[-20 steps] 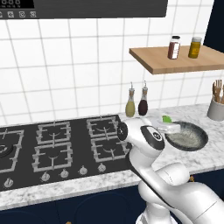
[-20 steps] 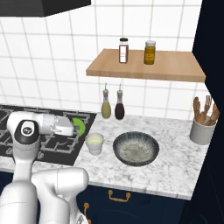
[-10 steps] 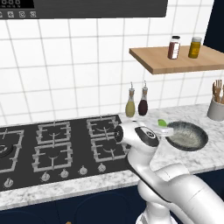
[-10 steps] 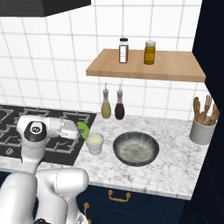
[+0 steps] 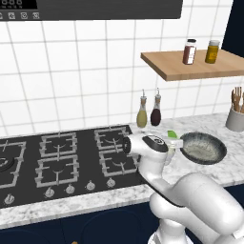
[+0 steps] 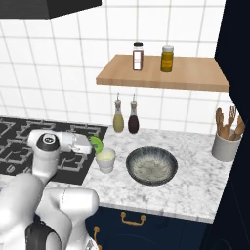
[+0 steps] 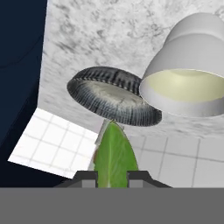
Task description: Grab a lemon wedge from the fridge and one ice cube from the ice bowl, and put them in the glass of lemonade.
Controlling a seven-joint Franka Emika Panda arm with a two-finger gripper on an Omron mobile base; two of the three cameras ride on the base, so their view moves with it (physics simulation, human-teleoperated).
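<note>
- Left base view: the arm is reaching right across the stove's edge, and the gripper (image 5: 177,141) is hovering beside the near-left rim of the ice bowl (image 5: 203,147) on the marble tabletop (image 5: 228,162). A sliver of the lemon wedge (image 5: 172,134) is peeking out green above the hand. The arm is partly hiding the glass here. Two bottles (image 5: 148,112) are standing by the tiled wall behind, two jars (image 5: 200,51) are sitting on the wooden shelf (image 5: 190,67), and a utensil jar (image 5: 235,114) is standing at the far right.
- Right base view: this side is showing what the other is partly hiding: the glass of lemonade (image 6: 105,160) is standing just left of the ice bowl (image 6: 151,166), apart from it, beside the stove (image 6: 29,144). The gripper (image 6: 93,145) is holding the lemon wedge (image 6: 96,144) just above and slightly left of the glass rim.
- Hand view: the jaws are pinching narrowly on the lemon wedge (image 7: 114,156), which is sticking out green between the fingertips (image 7: 86,176). The glass of lemonade (image 7: 188,70) is showing its pale yellow inside at upper right, with the ice bowl (image 7: 112,101) next to it. I cannot tell whether ice is lying in the bowl.
</note>
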